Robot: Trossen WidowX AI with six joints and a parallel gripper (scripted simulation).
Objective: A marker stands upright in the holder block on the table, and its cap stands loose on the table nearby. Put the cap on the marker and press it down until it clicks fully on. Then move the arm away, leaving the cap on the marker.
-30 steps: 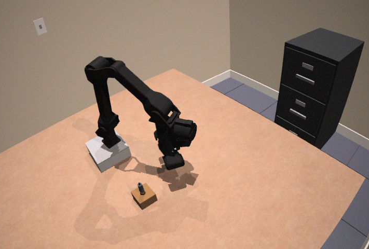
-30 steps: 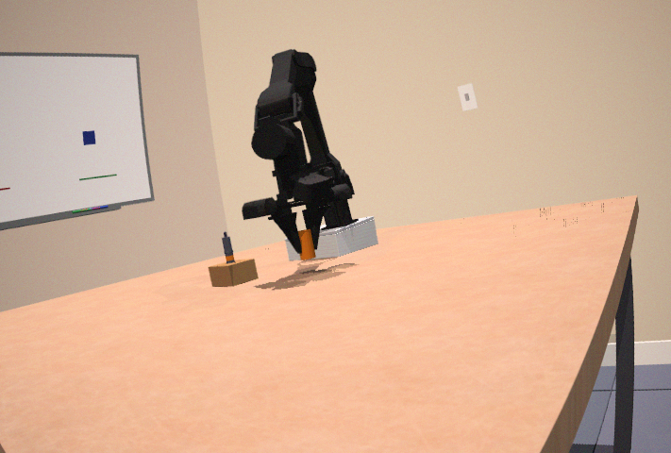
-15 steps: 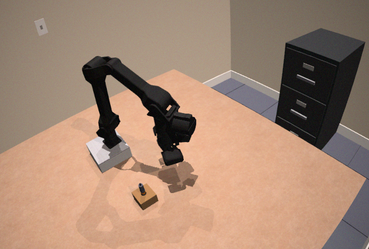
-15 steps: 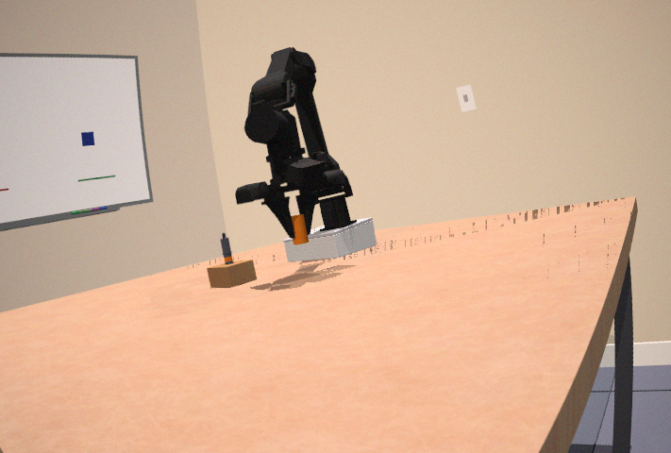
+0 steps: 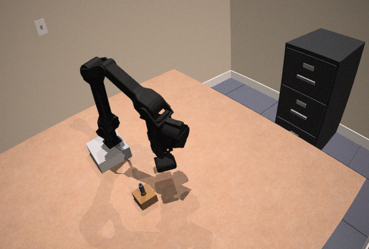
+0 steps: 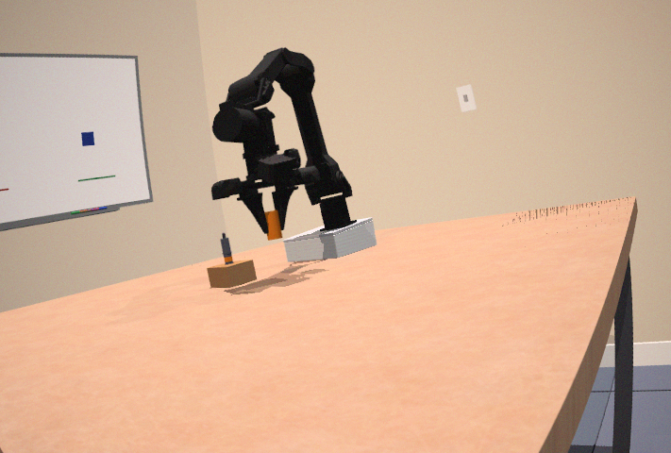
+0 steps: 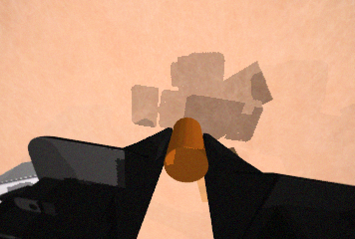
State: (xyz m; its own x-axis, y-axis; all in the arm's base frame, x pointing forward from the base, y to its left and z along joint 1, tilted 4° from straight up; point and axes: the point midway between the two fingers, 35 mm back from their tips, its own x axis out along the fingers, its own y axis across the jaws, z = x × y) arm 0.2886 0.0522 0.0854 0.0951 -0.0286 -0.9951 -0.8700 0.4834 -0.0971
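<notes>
My gripper (image 6: pixel 274 220) (image 7: pixel 186 135) is shut on the orange cap (image 6: pixel 275 229) (image 7: pixel 186 166), which hangs below the fingertips, clear of the table and nearly upright, slightly tilted in the exterior view. In the top view the cap and fingertips are hidden behind the gripper body. The dark grey marker (image 5: pixel 141 188) (image 6: pixel 226 247), with an orange band low down, stands upright and uncapped in the brown holder block (image 5: pixel 151 197) (image 6: pixel 241 273). The cap is off to the side of the marker, its lower end above the block's top. The marker does not show in the wrist view.
The arm's light grey base (image 5: pixel 109 160) (image 6: pixel 354 239) stands on the table (image 5: pixel 264 176) (image 6: pixel 346 346) behind the holder block. The arm's shadow falls beside the block. A black filing cabinet (image 5: pixel 305 94) stands beyond the table edge, and a whiteboard (image 6: pixel 36 133) hangs on the wall.
</notes>
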